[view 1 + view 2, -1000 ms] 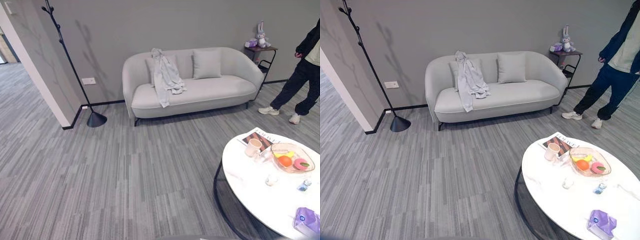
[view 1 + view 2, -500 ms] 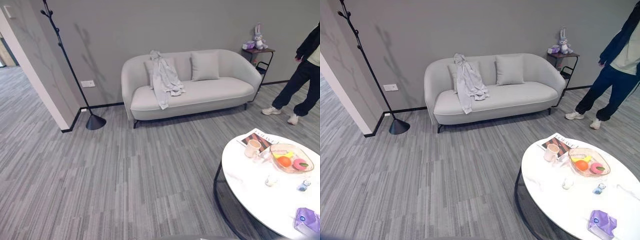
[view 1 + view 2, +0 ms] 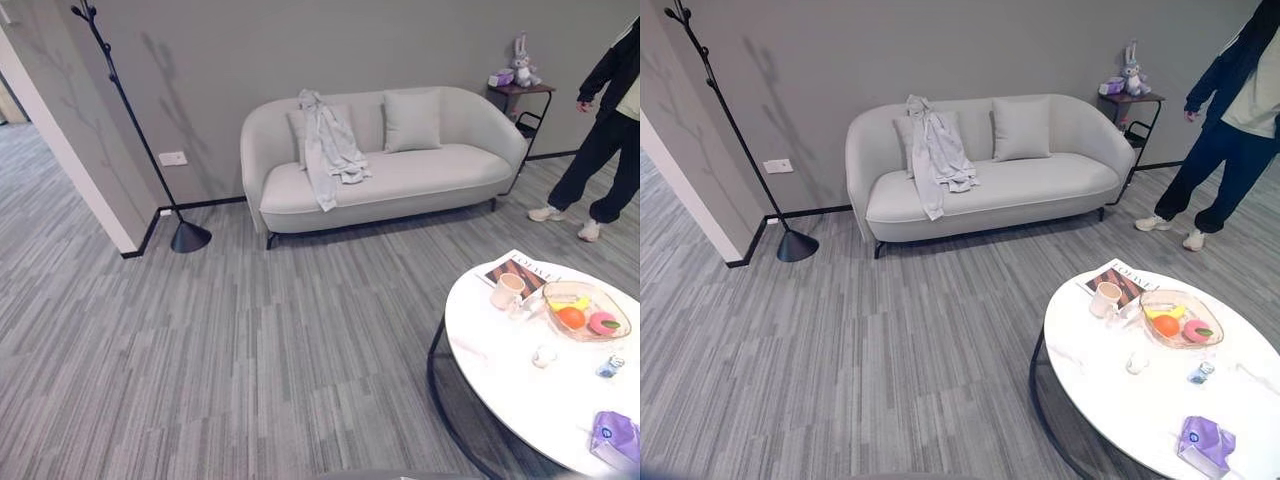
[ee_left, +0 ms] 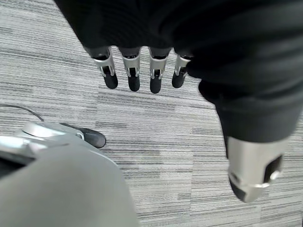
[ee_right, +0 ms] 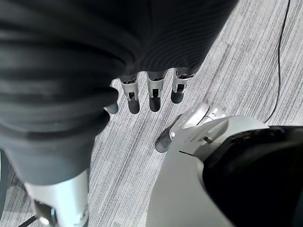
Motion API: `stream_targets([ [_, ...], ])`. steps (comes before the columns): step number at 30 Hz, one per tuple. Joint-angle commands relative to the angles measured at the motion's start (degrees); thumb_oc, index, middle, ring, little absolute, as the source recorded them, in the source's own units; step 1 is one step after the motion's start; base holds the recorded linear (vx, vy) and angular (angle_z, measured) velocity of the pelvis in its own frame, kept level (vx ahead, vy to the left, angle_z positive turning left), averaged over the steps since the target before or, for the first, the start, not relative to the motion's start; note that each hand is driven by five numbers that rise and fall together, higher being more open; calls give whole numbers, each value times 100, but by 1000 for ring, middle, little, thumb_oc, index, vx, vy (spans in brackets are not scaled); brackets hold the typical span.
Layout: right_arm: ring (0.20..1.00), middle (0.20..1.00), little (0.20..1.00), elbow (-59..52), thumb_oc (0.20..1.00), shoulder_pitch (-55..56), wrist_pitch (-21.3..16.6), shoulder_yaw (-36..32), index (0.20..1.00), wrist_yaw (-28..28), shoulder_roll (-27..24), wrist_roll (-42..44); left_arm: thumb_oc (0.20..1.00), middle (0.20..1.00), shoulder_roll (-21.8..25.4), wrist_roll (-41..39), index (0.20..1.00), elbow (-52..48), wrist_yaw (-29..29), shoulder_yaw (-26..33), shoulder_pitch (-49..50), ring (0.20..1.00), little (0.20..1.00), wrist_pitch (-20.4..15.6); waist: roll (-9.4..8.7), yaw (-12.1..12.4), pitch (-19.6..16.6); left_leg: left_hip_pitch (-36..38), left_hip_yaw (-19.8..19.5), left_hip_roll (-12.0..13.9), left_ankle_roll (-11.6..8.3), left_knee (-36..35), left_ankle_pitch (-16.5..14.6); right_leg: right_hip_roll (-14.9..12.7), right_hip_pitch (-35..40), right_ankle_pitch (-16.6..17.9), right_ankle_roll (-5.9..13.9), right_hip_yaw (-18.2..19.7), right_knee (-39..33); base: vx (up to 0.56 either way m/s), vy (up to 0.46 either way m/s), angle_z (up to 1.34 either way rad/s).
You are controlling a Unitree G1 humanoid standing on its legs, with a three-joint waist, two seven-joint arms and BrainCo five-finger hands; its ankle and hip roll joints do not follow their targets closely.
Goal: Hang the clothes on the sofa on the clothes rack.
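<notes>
A pale grey garment [image 3: 326, 145] hangs over the backrest of the light sofa [image 3: 440, 178] and spills onto its left seat. The black clothes rack [image 3: 122, 100] stands on a round base [image 3: 190, 237] left of the sofa, by the wall corner, with nothing on its hooks. My left hand [image 4: 142, 71] hangs over the grey floor in its wrist view, fingers straight and empty. In the right wrist view my right hand [image 5: 149, 90] also hangs down with relaxed, empty fingers.
A round white table [image 3: 500, 395] at the lower right carries a mug [image 3: 506, 290], a magazine, a fruit bowl [image 3: 586, 318] and a purple pack. A person [image 3: 608, 130] stands right of the sofa by a small side table [image 3: 520, 95] with a toy rabbit. Two cushions lean on the sofa.
The whole picture has shifted a little as the camera moved. The person at the right has stepped slightly. The garment, sofa and rack stay where they were.
</notes>
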Motion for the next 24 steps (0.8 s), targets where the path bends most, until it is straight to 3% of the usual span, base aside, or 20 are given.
stream_targets([
  [1, 1000, 1000, 1000, 292, 1000, -283, -118, -136, 1000, 15, 104, -47, 1000, 1000, -394, 227, 1000, 296, -2, 23, -224, 1000, 1000, -79, -143, 65, -167, -267, -379, 244, -447, -285, 728, -410, 205, 523, 213, 259, -43, 7, 47, 0],
  [13, 1000, 1000, 1000, 313, 1000, -369, -58, -27, 1000, 27, 62, -144, 1000, 1000, -383, 268, 1000, 268, 9, 55, -317, 1000, 1000, -54, -135, 115, -53, -261, -403, 190, -435, -180, 793, -551, 179, 528, 188, 312, 163, 8, 64, 0],
  [19, 1000, 1000, 1000, 325, 1000, -371, -109, -58, 1000, 4, 109, -201, 1000, 1000, -371, 302, 1000, 313, 22, 94, -329, 1000, 1000, -34, 17, 197, 99, -244, -527, 50, -372, 115, 883, -562, -132, 559, 29, 405, 1675, 14, 153, -5],
  [20, 1000, 1000, 1000, 276, 1000, -368, -117, -61, 1000, 12, 126, -213, 1000, 1000, -411, 323, 1000, 343, 23, 128, -345, 1000, 1000, -20, 324, 151, 297, -41, -569, 216, -350, 135, 927, -414, -761, 569, -5, 337, 3108, 10, 159, -25],
  [22, 1000, 1000, 1000, 276, 1000, -368, -117, -61, 1000, 12, 126, -213, 1000, 1000, -411, 323, 1000, 343, 23, 128, -345, 1000, 1000, -20, 324, 151, 296, -42, -569, 216, -350, 136, 927, -414, -763, 569, -5, 338, 3108, 89, 145, -17],
  [23, 1000, 1000, 1000, 193, 1000, -338, -132, -56, 1000, 13, 209, -172, 1000, 1000, -443, 361, 1000, 394, 46, 161, -325, 1000, 1000, -9, 567, 133, 580, 294, -588, 411, -363, 164, 955, -385, -1218, 462, -11, 148, 3926, 268, 134, 8],
  [24, 1000, 1000, 1000, 217, 1000, -309, -136, -98, 1000, 19, 220, -147, 1000, 1000, -416, 366, 1000, 408, 56, 254, -286, 1000, 1000, -20, 492, 130, 597, 412, -578, 380, -377, 154, 940, -486, -1196, 463, 32, 58, 3640, 268, 134, -5],
])
